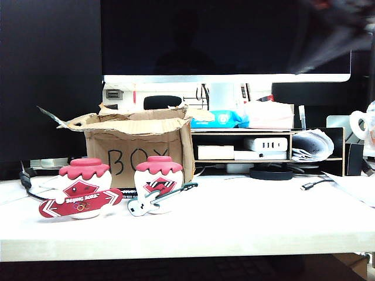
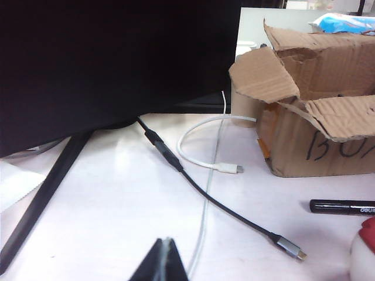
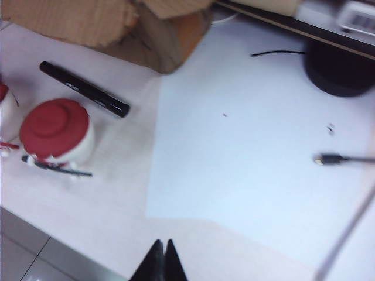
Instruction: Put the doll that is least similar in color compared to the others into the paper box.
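**A:** Where is the little white-hooded doll?

**B:** I can't see it anywhere. The left gripper (image 2: 164,259) is pinched shut with nothing in it, well away from the paper box (image 1: 137,149). In front stand only the red snowboard doll (image 1: 84,187) and the red guitar doll (image 1: 158,182). The right gripper (image 3: 163,259), also shut and holding nothing, hangs over the table to their right.

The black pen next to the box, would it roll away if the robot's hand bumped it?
Probably. The black pen looks round and smooth, lying flat on the white table, so a sideways nudge would likely roll it. The paper box close beside it might stop it on that side. It looks thin and light, so even a soft touch could shift it.
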You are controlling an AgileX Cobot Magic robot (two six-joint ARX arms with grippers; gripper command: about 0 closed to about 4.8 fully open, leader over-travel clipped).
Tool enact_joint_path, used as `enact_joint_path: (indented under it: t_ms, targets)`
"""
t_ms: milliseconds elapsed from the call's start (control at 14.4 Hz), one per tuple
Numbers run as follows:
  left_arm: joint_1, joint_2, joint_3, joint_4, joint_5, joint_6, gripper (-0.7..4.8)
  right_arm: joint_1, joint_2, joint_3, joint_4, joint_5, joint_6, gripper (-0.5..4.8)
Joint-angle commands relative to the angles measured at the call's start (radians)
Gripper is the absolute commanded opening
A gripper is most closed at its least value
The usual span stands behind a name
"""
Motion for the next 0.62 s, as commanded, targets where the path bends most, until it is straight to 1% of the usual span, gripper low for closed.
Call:
enact_joint_path:
  t_ms: [69,139,625]
  targets:
    - [-0.005,0.000,0.000,0.005,0.000,0.001,-0.05,0.000,-0.066,-0.061,-0.005,-0.002,0.008,0.00]
    - [-0.005,0.000,0.000,0.005,0.000,0.001,-0.05,0.000,-0.068,-0.061,-0.023,-0.001,0.008,-0.01]
    - [-0.005,0.000,0.000,0.005,0.000,0.001,-0.05,0.000,-0.068,-0.061,-0.020,-0.002,0.007,-0.01]
